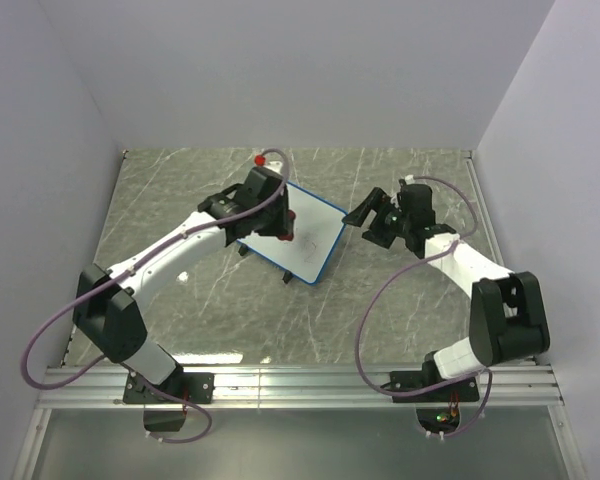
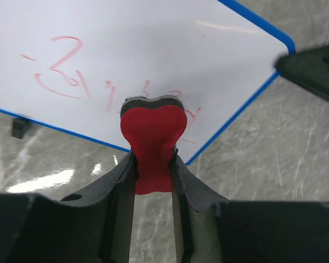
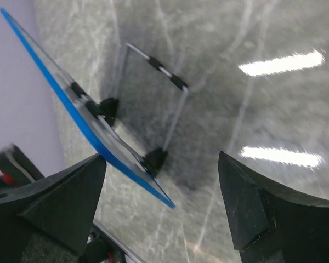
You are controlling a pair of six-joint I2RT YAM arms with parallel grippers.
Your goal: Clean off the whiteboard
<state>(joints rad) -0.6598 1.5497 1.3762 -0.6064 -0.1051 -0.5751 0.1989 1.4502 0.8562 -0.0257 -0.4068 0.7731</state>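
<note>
The whiteboard (image 1: 315, 235), white with a thin blue frame, stands tilted on small black feet at the table's middle. In the left wrist view it (image 2: 153, 44) carries red scribbles (image 2: 71, 76) near its lower edge. My left gripper (image 1: 280, 222) is over the board's left part, shut on a red eraser (image 2: 152, 143) whose dark felt end is above the board's surface by the scribbles. My right gripper (image 1: 365, 222) is open and empty beside the board's right edge. In the right wrist view the board's blue edge (image 3: 82, 123) runs edge-on next to one of the fingers (image 3: 60, 203).
The board's wire stand (image 3: 172, 82) and black feet (image 3: 153, 159) show behind it in the right wrist view. A small red object (image 1: 259, 159) is at the top of my left gripper. White walls close in three sides.
</note>
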